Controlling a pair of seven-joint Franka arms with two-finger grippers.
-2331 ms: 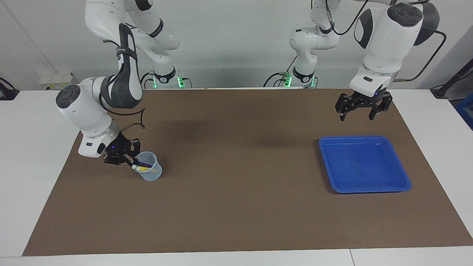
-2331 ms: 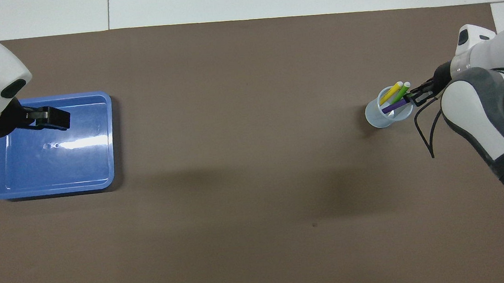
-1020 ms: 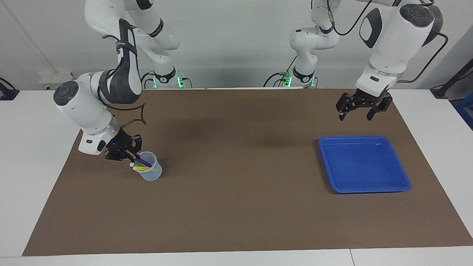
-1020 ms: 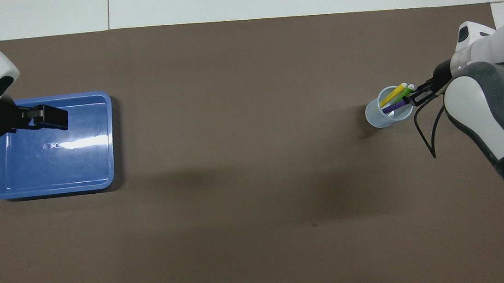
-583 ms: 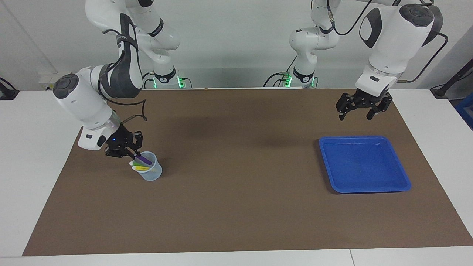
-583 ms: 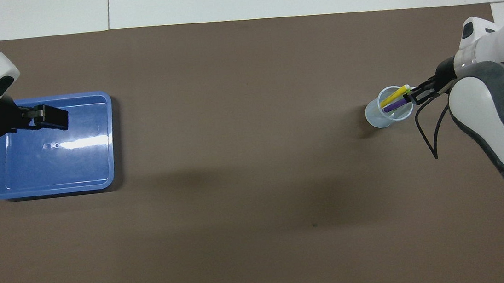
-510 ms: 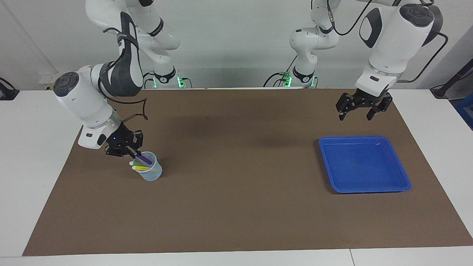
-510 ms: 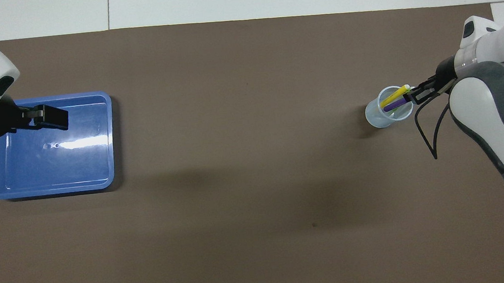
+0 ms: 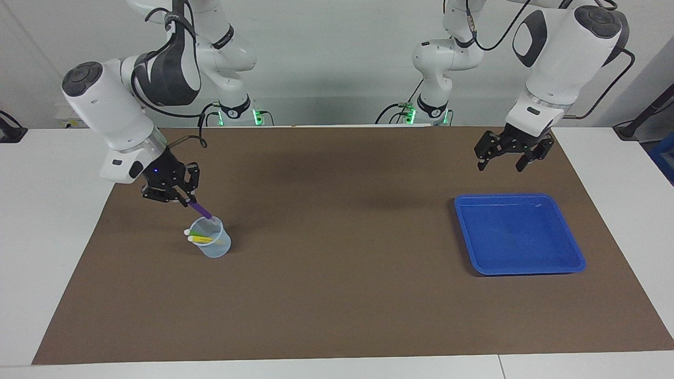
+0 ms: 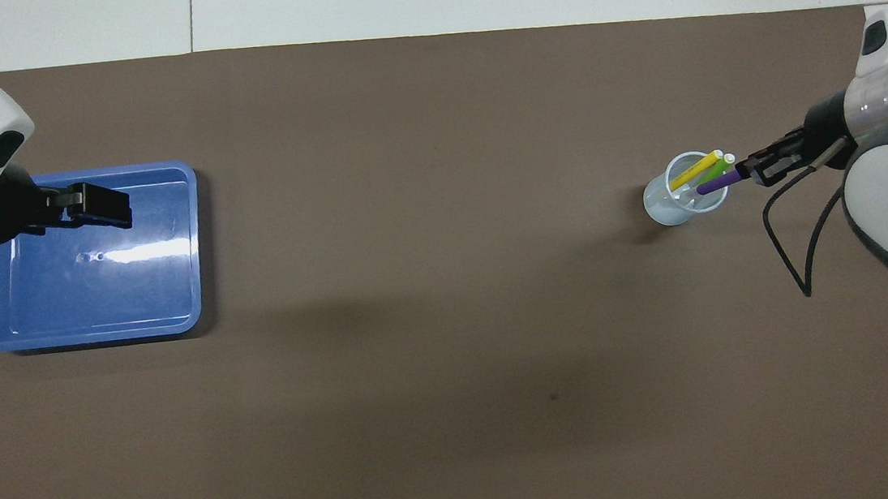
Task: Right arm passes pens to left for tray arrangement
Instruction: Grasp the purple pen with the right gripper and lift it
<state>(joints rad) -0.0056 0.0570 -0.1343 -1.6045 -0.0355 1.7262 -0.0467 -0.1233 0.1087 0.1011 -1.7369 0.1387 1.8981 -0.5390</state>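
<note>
Right gripper (image 9: 185, 201): fingers pinched on purple pen (image 9: 201, 210), its tip in cup (image 9: 215, 245).
Left gripper (image 9: 498, 165): fingers spread wide, empty, above tray (image 9: 518, 232).

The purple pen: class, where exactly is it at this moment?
The purple pen is clamped in the right gripper at the right arm's end of the table, tilted, its lower end at the mouth of the translucent cup.
</note>
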